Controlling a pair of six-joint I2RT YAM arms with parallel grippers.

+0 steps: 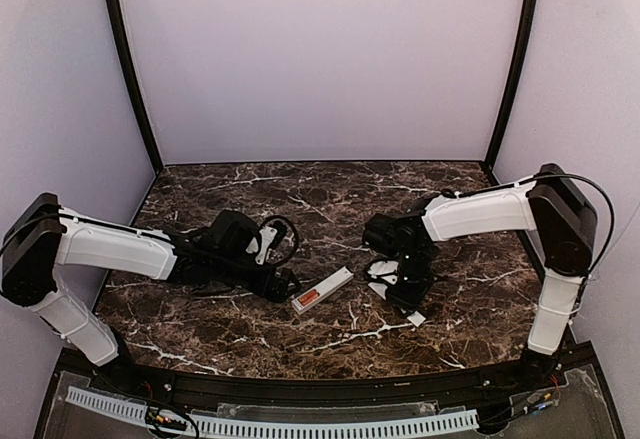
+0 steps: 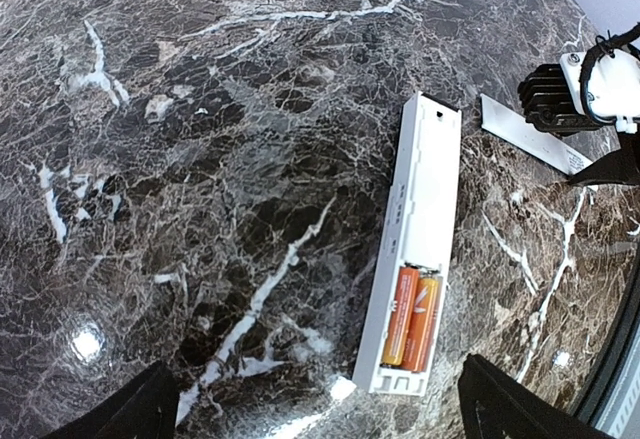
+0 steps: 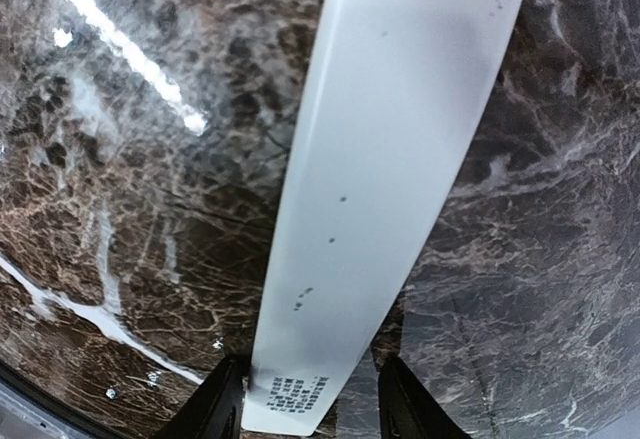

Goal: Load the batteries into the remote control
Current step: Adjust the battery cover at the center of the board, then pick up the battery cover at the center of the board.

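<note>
Marble tabletop [image 1: 330,194] under both arms, reaching low toward its middle. Left pincer [image 2: 325,409] gapes wide, holding nothing. The remote control [image 2: 420,249] lies just ahead, with the batteries [image 2: 412,317] seated in its nearest end. Right pincer [image 3: 312,409] straddles a cover strip [image 3: 380,159]; grip unclear.

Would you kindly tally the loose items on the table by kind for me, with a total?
batteries, lying in the remote's recess: 2
remote control: 1
white cover strip: 1
Total: 4
</note>
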